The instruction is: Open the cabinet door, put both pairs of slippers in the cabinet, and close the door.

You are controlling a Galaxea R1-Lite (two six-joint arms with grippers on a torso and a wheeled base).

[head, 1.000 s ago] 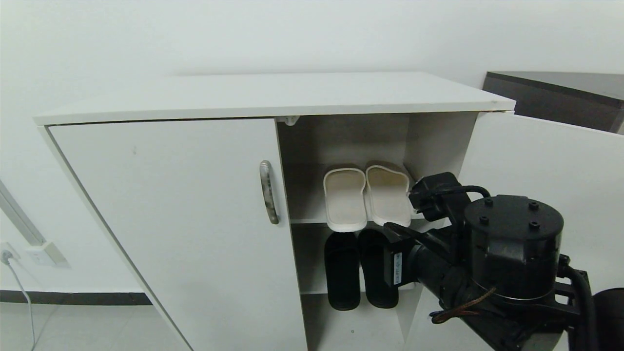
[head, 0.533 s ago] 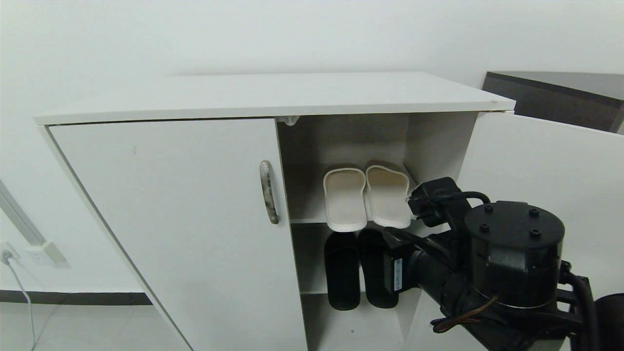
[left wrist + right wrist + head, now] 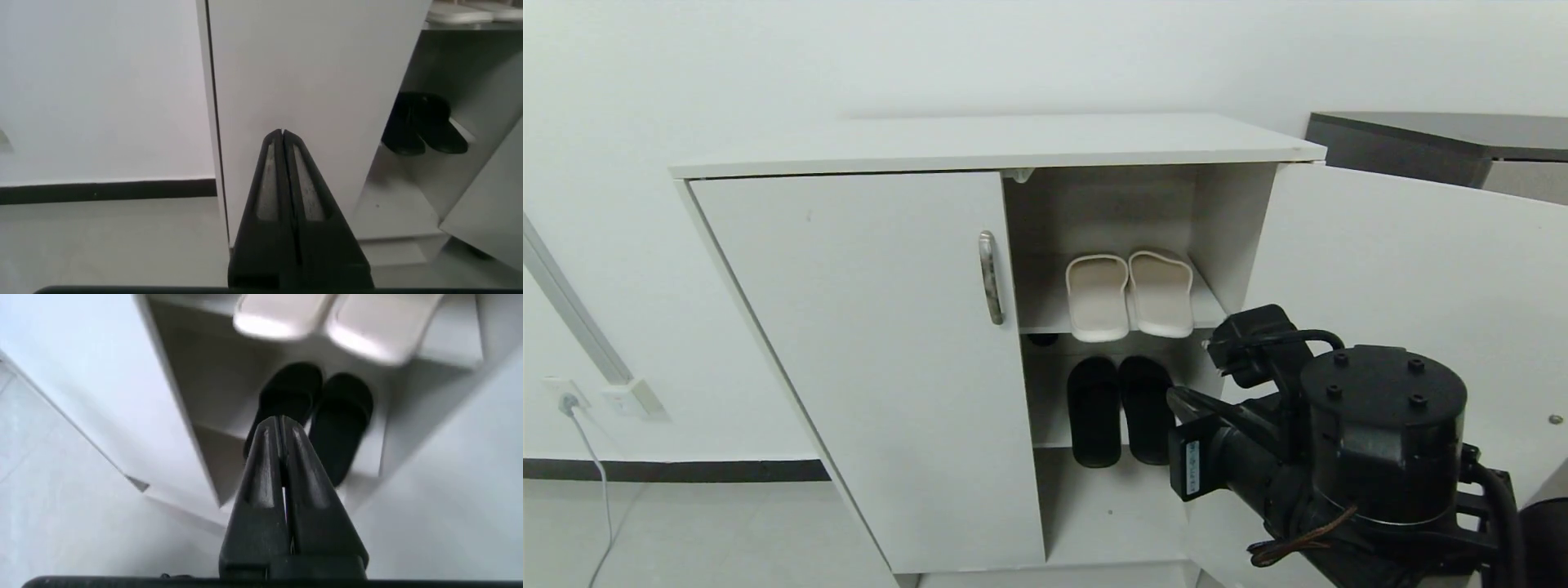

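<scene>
Both pairs shelved: white slippers (image 3: 1098, 298) above, black slippers (image 3: 1094, 408) just beyond the tips of the right gripper (image 3: 283, 420), pressed together, empty; left gripper (image 3: 282, 133) likewise closed on nothing. The open door (image 3: 1405, 269) stands beside the right fingers (image 3: 265, 465): likely light, stiff, best pushed near its free edge. Head view gives only part of that door; right wrist view adds the tips' line to the black pair.

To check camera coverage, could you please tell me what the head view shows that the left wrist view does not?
Head view's extras: the handle on the closed left door, and the cabinet top. Left wrist view's extras: the left gripper, its fingers shut. Shared: the black slippers on the lower shelf, and that closed door.
</scene>
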